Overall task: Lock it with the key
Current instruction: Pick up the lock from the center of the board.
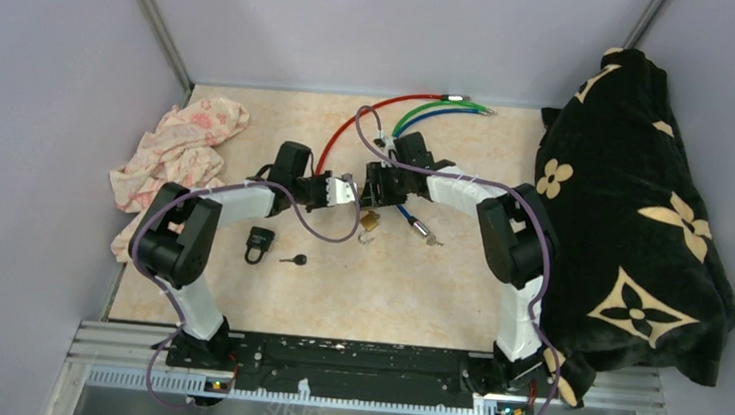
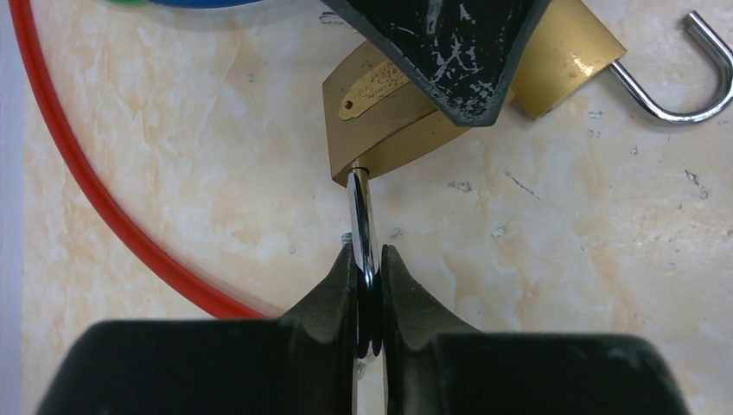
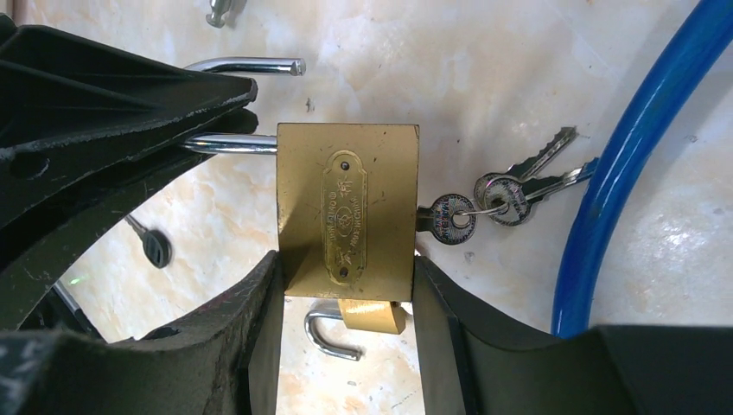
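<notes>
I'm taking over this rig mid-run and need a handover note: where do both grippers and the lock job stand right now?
Grippers: left gripper shut on the shackle of the brass padlock; right gripper shut on its body.
Things: the key sits in the keyway, spare keys on its ring.
Done: padlock held by both arms, key inserted.
Left: the shackle is open, its free end out of the body; likely press it home, then turn the key.

White-black arms; purple cables; scuffed end effector fingers
</notes>
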Robot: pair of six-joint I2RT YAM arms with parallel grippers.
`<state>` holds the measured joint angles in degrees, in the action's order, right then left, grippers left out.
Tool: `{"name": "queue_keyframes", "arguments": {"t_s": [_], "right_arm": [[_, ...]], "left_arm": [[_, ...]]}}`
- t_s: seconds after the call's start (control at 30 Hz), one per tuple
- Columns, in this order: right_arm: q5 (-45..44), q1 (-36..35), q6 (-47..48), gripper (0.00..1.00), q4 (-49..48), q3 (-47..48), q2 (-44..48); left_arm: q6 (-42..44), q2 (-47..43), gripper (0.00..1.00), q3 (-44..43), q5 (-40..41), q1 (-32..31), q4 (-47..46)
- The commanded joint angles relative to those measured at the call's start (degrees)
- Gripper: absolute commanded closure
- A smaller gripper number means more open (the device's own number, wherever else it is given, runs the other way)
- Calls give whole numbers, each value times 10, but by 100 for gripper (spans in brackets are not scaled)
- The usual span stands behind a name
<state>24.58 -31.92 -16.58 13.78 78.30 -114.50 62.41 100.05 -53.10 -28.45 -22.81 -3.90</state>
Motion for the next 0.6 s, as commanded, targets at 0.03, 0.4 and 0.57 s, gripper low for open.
{"name": "queue_keyframes", "arguments": {"t_s": [0.03, 0.4, 0.57], "right_arm": [[54, 2, 25, 88, -67, 3, 71], [225, 96, 54, 4, -184, -144, 251], [340, 117, 87, 3, -219, -188, 298]], "left_arm": [[-89, -13, 100, -19, -5, -5, -39], [-415, -158, 100, 21, -126, -6, -56], [-547, -243, 100, 84, -196, -7, -158]]}}
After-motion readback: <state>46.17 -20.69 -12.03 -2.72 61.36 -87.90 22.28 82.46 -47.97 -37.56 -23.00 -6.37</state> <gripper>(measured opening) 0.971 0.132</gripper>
